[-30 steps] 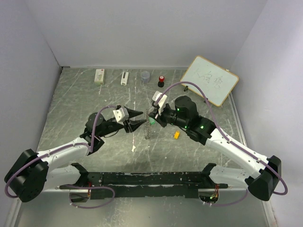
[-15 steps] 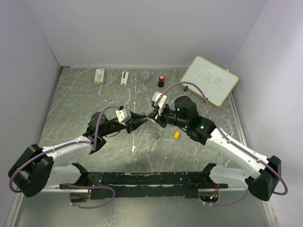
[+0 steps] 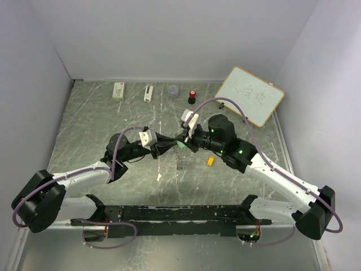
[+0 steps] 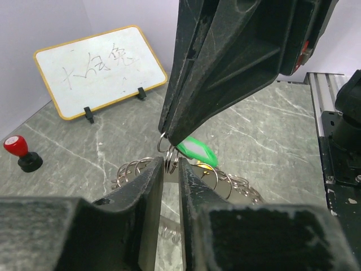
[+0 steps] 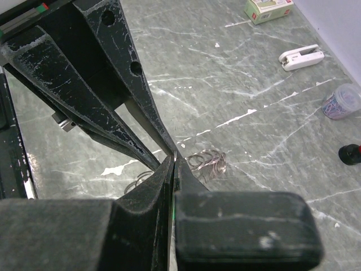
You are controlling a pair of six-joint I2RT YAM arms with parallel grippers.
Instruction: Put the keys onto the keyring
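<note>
The green key is pinched in my shut right gripper above the middle of the table. In the left wrist view the green key hangs from those black fingers beside a small wire ring. The keyring, a wire hoop crowded with small rings, dangles just below. My left gripper meets the right one tip to tip. Its jaws are nearly together, with the keyring's wire loops between the tips. The yellow key lies on the table to the right. Loops of the keyring show past the right gripper.
A whiteboard leans at the back right. Along the back edge stand a red-topped knob, a grey cup, a white clip-like piece and a small box. A white scrap lies near the front.
My left gripper has moved right up to the right gripper's tips, and its jaws have narrowed around the ring wire. The keyring has swung a little; the right arm has held still.
</note>
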